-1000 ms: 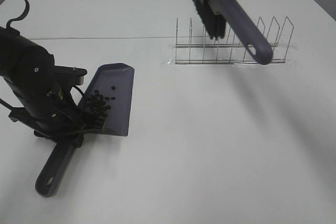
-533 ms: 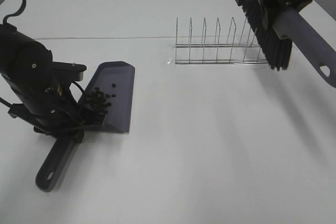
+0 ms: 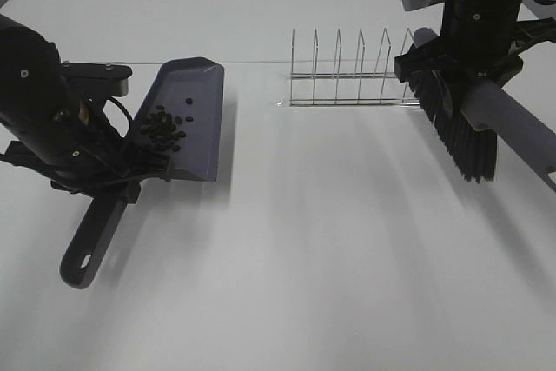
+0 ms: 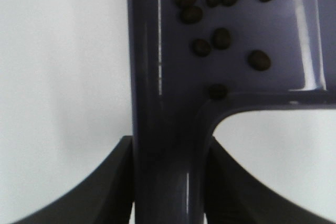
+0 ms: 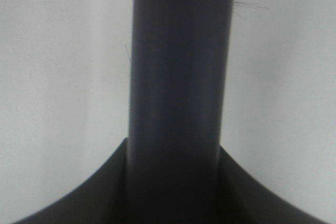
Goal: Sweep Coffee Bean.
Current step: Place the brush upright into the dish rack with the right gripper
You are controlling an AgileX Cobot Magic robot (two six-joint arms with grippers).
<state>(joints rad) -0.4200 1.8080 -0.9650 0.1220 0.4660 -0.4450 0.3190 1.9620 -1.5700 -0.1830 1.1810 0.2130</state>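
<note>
Left pincer (image 4: 170, 182) grips the pan (image 3: 195, 128), right pincer (image 5: 173, 182) grips the brush (image 3: 460, 128); if the pan tips, beans (image 3: 162, 128) just ahead could roll out

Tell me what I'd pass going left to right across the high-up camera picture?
dustpan with the coffee beans in it → wire rack → brush
</note>
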